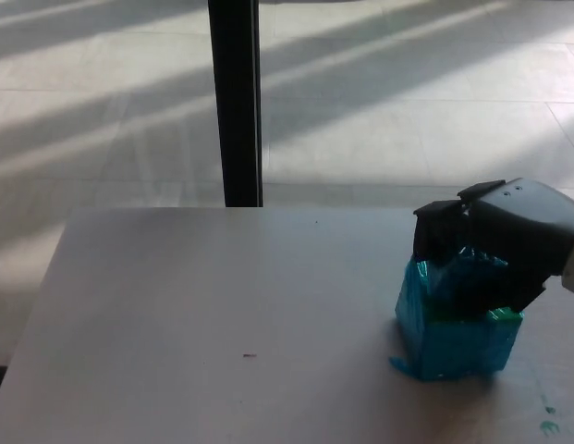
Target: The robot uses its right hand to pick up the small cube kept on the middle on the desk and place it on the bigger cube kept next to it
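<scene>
A big teal cube [456,350] stands on the grey desk [222,314] at the right side. On top of it sits a smaller teal-wrapped cube [457,270], mostly covered. My right hand [494,242] comes in from the right edge and is wrapped over the small cube, with black fingers [436,229] down its far-left side and more of the hand across its front. The small cube rests on the big cube's top while I hold it. My left hand does not show.
A black upright post [235,102] stands just behind the desk's far edge, with sunlit floor tiles beyond. The desk's left edge slants toward the bottom left. Green smudges [551,426] mark the desk at the bottom right, and a tiny red speck [249,355] lies mid-desk.
</scene>
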`<state>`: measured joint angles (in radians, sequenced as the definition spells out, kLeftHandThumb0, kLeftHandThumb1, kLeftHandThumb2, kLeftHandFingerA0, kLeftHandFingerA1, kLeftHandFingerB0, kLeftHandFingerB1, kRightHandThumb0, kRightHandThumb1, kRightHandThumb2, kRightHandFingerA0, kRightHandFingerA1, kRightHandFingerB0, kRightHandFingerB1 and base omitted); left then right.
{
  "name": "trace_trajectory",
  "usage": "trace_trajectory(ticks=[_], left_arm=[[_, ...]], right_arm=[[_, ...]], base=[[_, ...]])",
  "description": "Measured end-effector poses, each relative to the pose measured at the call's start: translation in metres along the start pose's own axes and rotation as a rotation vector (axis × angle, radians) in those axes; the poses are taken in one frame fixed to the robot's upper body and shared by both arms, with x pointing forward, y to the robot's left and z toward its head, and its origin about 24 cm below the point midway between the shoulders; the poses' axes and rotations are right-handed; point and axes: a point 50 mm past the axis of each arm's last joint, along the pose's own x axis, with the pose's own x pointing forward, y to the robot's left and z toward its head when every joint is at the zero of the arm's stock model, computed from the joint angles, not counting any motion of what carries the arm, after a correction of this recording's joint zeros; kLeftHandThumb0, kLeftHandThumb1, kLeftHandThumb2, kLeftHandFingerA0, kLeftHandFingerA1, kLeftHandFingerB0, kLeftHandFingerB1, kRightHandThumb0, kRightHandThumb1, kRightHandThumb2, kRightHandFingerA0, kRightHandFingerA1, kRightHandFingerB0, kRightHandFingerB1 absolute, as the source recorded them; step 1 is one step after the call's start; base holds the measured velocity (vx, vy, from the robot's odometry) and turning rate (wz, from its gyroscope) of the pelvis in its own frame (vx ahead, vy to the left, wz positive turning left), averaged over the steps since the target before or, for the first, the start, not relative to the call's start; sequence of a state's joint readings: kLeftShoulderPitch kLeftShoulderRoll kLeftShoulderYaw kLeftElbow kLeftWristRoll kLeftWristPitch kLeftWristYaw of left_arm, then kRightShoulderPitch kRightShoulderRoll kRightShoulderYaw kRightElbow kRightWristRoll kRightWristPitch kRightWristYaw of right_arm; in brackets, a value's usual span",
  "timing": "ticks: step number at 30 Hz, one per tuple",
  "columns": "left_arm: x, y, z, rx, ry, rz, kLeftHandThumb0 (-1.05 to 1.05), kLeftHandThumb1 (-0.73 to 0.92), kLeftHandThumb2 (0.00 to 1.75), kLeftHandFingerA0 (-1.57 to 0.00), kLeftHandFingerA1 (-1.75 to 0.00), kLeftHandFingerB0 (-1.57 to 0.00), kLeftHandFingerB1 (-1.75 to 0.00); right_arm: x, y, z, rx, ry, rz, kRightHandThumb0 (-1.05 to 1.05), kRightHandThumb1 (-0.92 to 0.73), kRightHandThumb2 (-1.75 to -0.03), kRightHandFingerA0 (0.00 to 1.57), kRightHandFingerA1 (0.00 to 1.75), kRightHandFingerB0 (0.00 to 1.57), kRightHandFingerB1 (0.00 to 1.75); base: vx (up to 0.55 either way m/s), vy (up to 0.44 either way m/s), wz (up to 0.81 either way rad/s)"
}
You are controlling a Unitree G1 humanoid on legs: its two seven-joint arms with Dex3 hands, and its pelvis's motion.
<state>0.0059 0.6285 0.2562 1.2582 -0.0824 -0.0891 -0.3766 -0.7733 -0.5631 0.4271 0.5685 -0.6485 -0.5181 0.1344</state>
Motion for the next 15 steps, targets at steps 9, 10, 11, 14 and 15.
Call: trace_trajectory(ticks=[9,10,11,14,15], left_arm=[[0.0004,0.0005,0.0043,0.004,-0.012,-0.003,-0.70,0.61,0.59,-0.69,-0.83,-0.74,-0.71],[0.0005,0.0007,0.0050,-0.002,-0.016,-0.002,-0.68,0.61,0.59,-0.69,-0.80,-0.75,-0.71],[0.0005,0.0008,0.0055,-0.003,-0.018,-0.002,-0.68,0.61,0.59,-0.69,-0.80,-0.75,-0.71],[0.0007,0.0008,0.0071,-0.002,-0.023,-0.003,-0.68,0.69,0.61,-0.45,-0.68,-0.57,-0.55],[0.0008,0.0005,0.0074,0.011,-0.021,-0.006,-0.64,0.60,0.58,-0.66,-0.88,-0.71,-0.66]], right_arm=[[0.0079,0.0043,0.0006,0.042,0.025,-0.019,-0.54,-0.77,-0.65,0.46,0.67,0.03,0.21],[0.0082,0.0045,0.0007,0.041,0.027,-0.021,-0.66,-0.59,-0.92,0.17,0.55,0.00,0.17],[0.0085,0.0049,0.0010,0.038,0.030,-0.019,-0.66,-0.59,-0.92,0.17,0.55,0.00,0.17],[0.0101,0.0080,0.0041,0.020,0.039,-0.004,-0.96,-0.56,-0.90,0.00,0.10,0.00,0.00],[0.0104,0.0085,0.0050,0.013,0.046,-0.003,-0.90,-0.55,-0.73,0.00,0.00,0.00,0.00]], base=[[0.00,0.000,0.00],[0.00,0.000,0.00],[0.00,0.000,0.00],[0.00,0.000,0.00],[0.00,0.000,0.00]])
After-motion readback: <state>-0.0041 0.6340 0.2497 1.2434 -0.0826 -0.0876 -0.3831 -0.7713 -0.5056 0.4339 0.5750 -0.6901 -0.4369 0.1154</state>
